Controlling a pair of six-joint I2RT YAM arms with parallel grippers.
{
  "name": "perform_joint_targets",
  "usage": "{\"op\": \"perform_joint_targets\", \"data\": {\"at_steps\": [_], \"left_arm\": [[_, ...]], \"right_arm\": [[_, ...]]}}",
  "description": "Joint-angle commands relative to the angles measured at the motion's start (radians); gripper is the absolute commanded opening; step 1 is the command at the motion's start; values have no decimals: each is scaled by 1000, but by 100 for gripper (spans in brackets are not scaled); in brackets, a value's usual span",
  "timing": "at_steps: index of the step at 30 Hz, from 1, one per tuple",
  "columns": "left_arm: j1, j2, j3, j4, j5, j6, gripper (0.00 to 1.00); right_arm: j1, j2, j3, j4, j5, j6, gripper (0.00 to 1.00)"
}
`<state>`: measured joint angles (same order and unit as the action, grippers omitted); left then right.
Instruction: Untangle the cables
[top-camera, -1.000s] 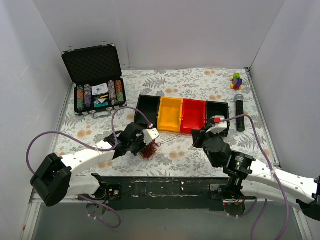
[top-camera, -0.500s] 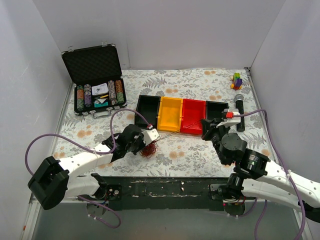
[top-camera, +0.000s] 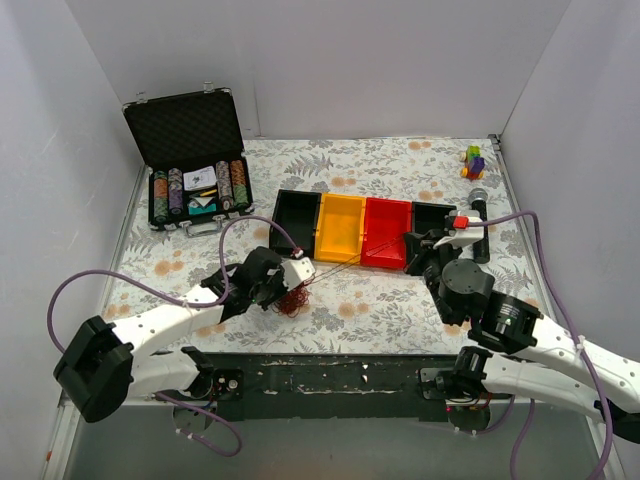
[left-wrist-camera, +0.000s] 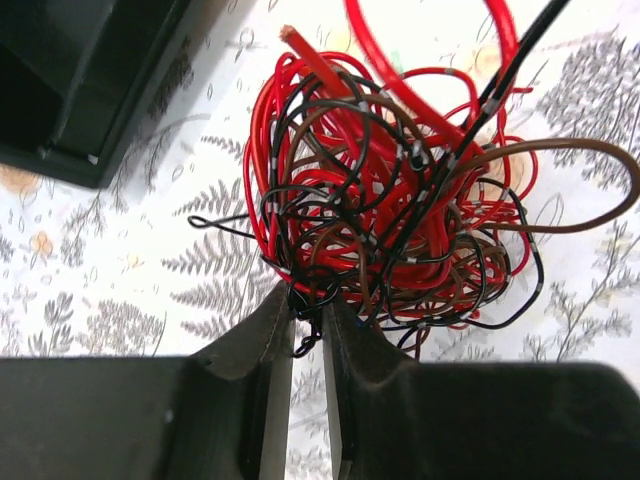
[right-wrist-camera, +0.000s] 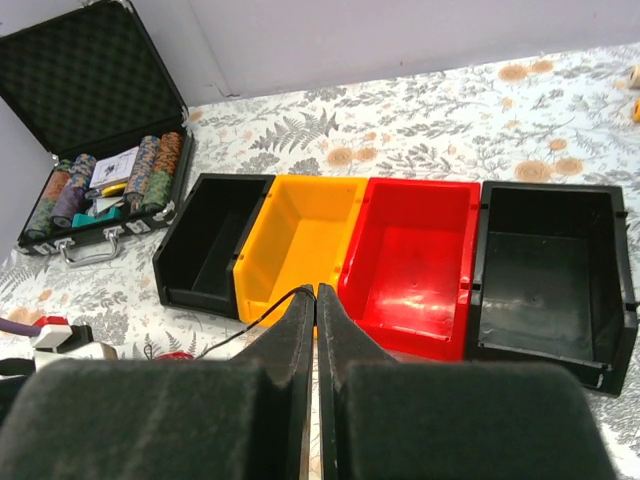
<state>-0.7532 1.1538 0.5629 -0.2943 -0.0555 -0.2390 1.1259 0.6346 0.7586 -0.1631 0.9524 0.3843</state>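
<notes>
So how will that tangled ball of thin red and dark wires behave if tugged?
Probably floppy and light: the ball of thin wires is a tangle of loops. They interlock densely, so the taut dark strand in the right gripper may snag and drag it; the left gripper pinching its edge should anchor it.

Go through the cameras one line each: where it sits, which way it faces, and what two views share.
Top external: above and behind the arms, looking down on the table; both arms show, left gripper at the cables, right gripper by the bins.
Left wrist: on the left arm, looking down past its fingers, shut on the cables.
Right wrist: on the right arm, facing across the table; its shut gripper pinches a dark strand.
Shared: top and right wrist both show the bins and chip case.
</notes>
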Motion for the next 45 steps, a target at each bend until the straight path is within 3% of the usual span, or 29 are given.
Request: {"op": "perform_joint_targets", "data": {"at_steps": [1, 3, 5, 9, 13, 20, 26, 30, 34, 36, 42, 45], "left_arm": [[25, -83, 54, -311, -64, 26, 16], [23, -135, 69, -386, -40, 39, 56], [25, -187, 90, -445, -14, 52, 83], [26, -269, 138, -542, 16, 66, 98], [28, -305, 192, -577, 54, 84, 98], [28, -368, 210, -562, 252, 147, 98], [28, -341, 203, -350, 341, 8, 98], [26, -286, 180, -224, 543, -16, 98], [18, -183, 147, -82, 549, -32, 98], [12, -140, 141, -27, 540, -29, 91], [-49, -80, 88, 141, 482, -59, 49], [-98, -57, 71, 179, 464, -54, 38]], "right_arm": [[-15, -1, 61, 52, 62, 88, 1], [-17, -9, 41, 129, 34, 42, 1], [-18, 7, 53, 128, 23, 41, 1], [-18, 40, 58, 85, -10, 79, 1], [-18, 54, 24, 99, -49, 120, 1], [-17, 132, 22, 66, -60, 172, 1], [-18, 135, 18, 94, -112, 176, 1], [-18, 131, 27, 88, -124, 179, 1], [-18, 112, 33, 89, -124, 182, 1], [-18, 108, 36, 89, -129, 177, 1], [-18, 97, 45, 100, -142, 156, 1], [-17, 93, 51, 111, -155, 142, 1]]}}
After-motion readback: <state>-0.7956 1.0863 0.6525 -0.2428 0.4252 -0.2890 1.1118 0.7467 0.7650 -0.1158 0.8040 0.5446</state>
